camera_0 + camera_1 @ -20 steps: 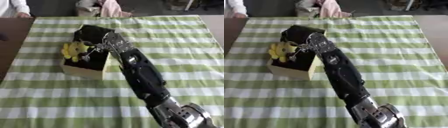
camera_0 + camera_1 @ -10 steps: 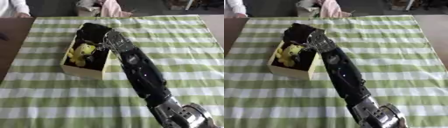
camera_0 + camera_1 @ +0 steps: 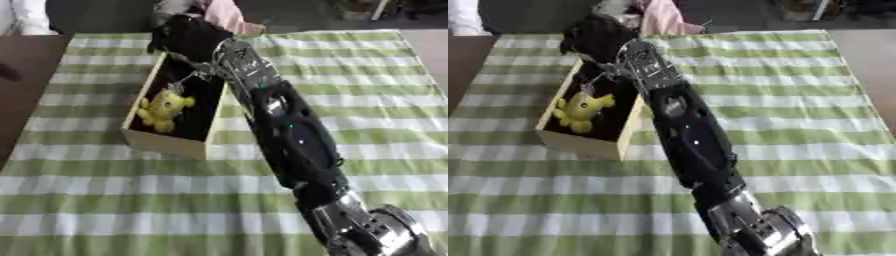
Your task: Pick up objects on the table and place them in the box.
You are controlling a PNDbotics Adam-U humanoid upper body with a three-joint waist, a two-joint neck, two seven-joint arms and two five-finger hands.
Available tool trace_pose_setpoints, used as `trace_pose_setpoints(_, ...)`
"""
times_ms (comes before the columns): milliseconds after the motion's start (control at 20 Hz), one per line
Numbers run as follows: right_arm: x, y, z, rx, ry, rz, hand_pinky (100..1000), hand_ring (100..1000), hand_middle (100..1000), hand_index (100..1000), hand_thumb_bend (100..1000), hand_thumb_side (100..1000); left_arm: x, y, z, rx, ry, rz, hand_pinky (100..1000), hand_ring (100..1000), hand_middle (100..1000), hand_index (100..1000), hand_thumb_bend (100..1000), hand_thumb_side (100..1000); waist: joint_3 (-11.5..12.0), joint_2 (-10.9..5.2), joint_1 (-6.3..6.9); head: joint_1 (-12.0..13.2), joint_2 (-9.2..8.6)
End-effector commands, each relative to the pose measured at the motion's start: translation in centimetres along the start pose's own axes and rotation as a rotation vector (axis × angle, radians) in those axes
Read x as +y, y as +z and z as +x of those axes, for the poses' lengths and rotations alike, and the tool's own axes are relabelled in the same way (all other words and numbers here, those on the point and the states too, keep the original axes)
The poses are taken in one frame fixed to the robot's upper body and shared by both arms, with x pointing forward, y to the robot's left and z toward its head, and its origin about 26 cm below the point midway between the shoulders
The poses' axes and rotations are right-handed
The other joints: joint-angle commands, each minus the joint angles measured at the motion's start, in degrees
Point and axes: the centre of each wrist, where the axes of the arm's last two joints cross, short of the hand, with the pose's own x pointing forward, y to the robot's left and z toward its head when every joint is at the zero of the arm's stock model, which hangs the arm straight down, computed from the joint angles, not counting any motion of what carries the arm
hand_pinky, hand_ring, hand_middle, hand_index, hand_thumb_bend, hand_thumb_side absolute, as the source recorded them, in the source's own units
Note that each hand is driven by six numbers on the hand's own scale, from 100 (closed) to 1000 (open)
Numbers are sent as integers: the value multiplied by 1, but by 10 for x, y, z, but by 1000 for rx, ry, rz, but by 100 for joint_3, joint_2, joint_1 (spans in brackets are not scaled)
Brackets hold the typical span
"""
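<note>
A tan open box (image 3: 166, 142) with a dark inside stands on the striped cloth, left of centre. A yellow soft toy (image 3: 162, 108) lies inside it near the front end. My right arm reaches from the lower right up to the box. My right hand (image 3: 220, 59) hangs over the box's far right rim, its thin fingers (image 3: 185, 81) relaxed and pointing across the box, a little above the toy and apart from it. The dark bulky shape (image 3: 597, 35) over the far end of the box is part of my right hand. My left hand shows in no view.
A green and white striped cloth (image 3: 105, 200) covers the table. The bare brown table edge (image 3: 26, 75) shows at the left. People sit beyond the far edge, with pink cloth (image 3: 658, 20) just behind the box.
The yellow toy now lies free in the box's front part, apart from my fingers. My right hand has risen a little. The whole view has also tilted a little.
</note>
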Motion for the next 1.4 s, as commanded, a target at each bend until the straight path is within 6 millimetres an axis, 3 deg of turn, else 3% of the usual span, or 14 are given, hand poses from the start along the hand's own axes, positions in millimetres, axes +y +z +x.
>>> trace_pose_setpoints(50, -37, 9, -15, 31, 29, -145, 927, 848, 775, 836, 100, 371, 3, -5, 7, -29, -14, -6, 475, 932, 824, 695, 100, 741, -10, -115, 33, 38, 14)
trace_pose_setpoints(250, -62, 25, -28, 85, 20, -296, 833, 805, 737, 817, 100, 404, 3, -5, 7, -34, -16, -3, 476, 930, 823, 696, 100, 738, -28, -124, 33, 89, 38)
trace_pose_setpoints(400, -75, 44, -41, 139, 26, -409, 783, 794, 731, 819, 100, 486, 4, -6, 7, -39, -22, 2, 478, 929, 823, 696, 100, 736, -57, -129, 19, 151, 46)
trace_pose_setpoints(500, -80, 61, -53, 189, 37, -472, 763, 790, 728, 819, 100, 552, 5, -6, 8, -41, -28, 7, 478, 928, 822, 696, 100, 735, -87, -134, 8, 218, 47)
trace_pose_setpoints(750, -89, 104, -72, 288, 92, -595, 774, 799, 736, 821, 100, 582, 8, -6, 8, -46, -46, 14, 480, 926, 821, 696, 100, 732, -165, -151, -12, 340, 48)
trace_pose_setpoints(900, -87, 128, -79, 334, 119, -640, 767, 803, 739, 824, 100, 633, 10, -6, 9, -49, -59, 17, 480, 926, 821, 697, 100, 731, -215, -157, -28, 422, 57)
trace_pose_setpoints(1050, -80, 153, -89, 390, 136, -665, 747, 808, 745, 834, 100, 771, 11, -7, 9, -51, -66, 17, 481, 925, 821, 697, 100, 730, -245, -156, -39, 465, 58)
trace_pose_setpoints(1400, -56, 207, -100, 525, 130, -716, 724, 820, 759, 854, 100, 843, 13, -9, 11, -65, -80, 22, 482, 923, 819, 697, 100, 728, -302, -137, -49, 529, 37)
